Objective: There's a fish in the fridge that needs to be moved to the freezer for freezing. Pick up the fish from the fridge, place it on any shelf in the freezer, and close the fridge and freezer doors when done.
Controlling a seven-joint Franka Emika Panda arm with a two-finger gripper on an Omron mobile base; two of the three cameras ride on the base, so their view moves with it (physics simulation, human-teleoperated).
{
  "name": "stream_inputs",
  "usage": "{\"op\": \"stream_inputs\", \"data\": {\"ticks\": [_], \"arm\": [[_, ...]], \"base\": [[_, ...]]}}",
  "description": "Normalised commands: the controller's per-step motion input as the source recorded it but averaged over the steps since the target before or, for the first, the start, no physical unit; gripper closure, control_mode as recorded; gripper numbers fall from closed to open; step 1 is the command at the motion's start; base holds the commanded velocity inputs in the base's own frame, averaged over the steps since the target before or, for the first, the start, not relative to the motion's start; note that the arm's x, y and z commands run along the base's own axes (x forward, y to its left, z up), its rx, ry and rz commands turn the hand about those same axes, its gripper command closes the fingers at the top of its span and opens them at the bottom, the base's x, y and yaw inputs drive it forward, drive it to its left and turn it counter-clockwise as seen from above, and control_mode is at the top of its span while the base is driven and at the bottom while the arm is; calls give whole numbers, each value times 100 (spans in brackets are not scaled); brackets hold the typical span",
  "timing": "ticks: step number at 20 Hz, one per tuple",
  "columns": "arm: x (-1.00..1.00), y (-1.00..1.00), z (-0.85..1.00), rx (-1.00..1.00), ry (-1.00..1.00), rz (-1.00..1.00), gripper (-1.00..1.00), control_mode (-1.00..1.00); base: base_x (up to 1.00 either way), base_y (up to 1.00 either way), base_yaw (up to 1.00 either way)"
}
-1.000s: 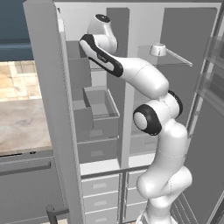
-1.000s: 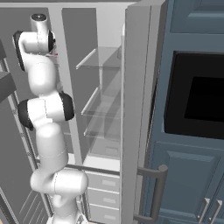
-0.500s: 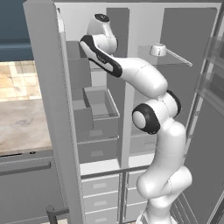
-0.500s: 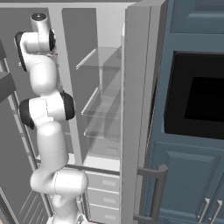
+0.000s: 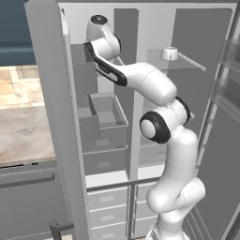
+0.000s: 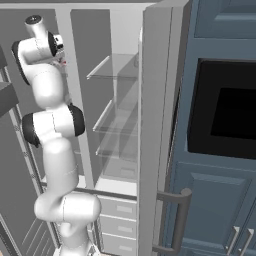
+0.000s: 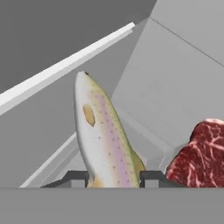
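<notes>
The speckled silver-pink fish [image 7: 103, 135] stands between my gripper's [image 7: 113, 177] dark fingertips [image 7: 74, 177], which are shut on its lower end. It hangs inside a grey-walled compartment next to a red marbled piece of meat [image 7: 199, 153]. In the left base view my hand [image 5: 101, 42] reaches high into the freezer [image 5: 101, 117], the narrow section with grey bins, past its open door [image 5: 51, 117]. The fridge [image 6: 117, 115] with glass shelves stands open, its door [image 6: 155, 125] swung out. The right base view shows my hand [image 6: 56, 47] at the upper left.
A small white bowl [image 5: 169, 53] sits on the fridge's top glass shelf. Grey drawers [image 5: 108, 206] run along the bottom of the unit. A dark oven [image 6: 230, 115] in blue cabinets is to the right of the fridge door, whose bar handle [image 6: 180, 220] sticks out low.
My hand has edged slightly to the left, deeper into the freezer's top, still holding the fish.
</notes>
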Motion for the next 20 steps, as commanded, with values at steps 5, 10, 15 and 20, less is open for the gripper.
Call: {"op": "stream_inputs", "data": {"ticks": [5, 10, 15, 20], "arm": [[27, -18, -99, 8, 6, -3, -100, -100], [3, -58, -69, 21, 8, 0, -100, -100], [-3, -21, -68, 13, 8, 0, -100, -100], [-50, 0, -43, 2, -1, 0, -100, -100]], "base": [[0, 0, 0], [0, 0, 0], [0, 0, 0], [0, 0, 0]]}}
